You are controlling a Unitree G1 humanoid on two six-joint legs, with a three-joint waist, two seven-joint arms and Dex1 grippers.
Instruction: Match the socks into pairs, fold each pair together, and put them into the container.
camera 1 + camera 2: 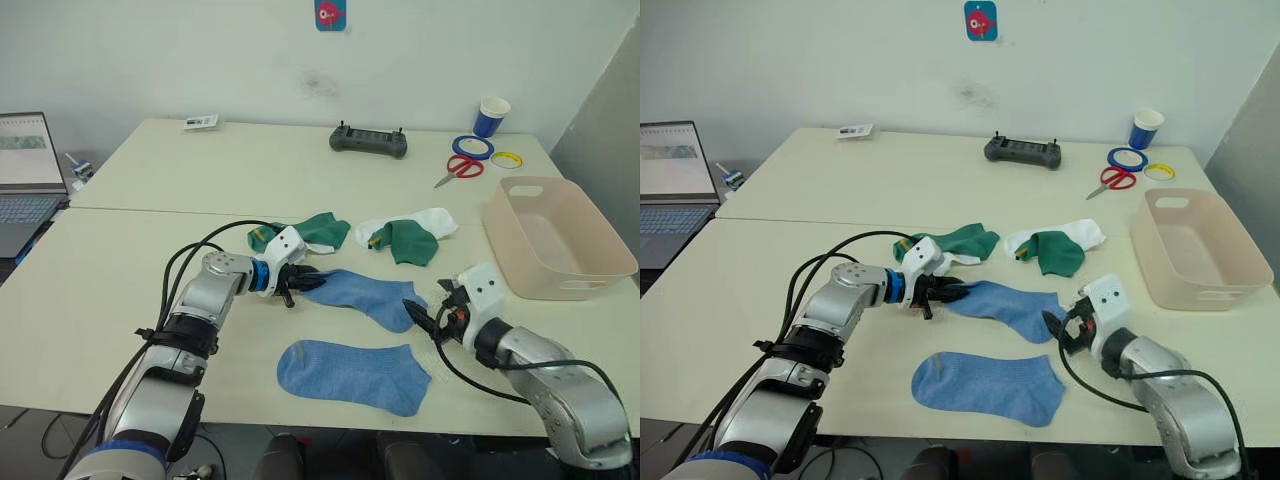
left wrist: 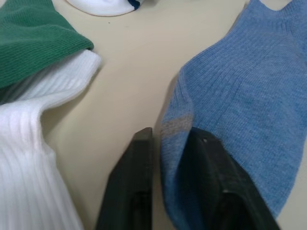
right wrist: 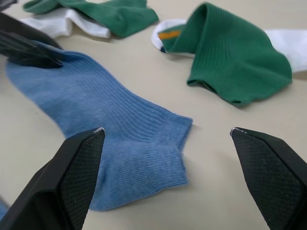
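The upper light blue sock lies flat mid-table with its toe end between the closing fingers of the left tool, while the right tool hovers spread wide just off its cuff end, touching nothing. The second light blue sock lies nearer the front edge, and beyond sit two dark green socks, each overlapping a white sock (the left white one is largely hidden by the arm). The container stands at the table's right side.
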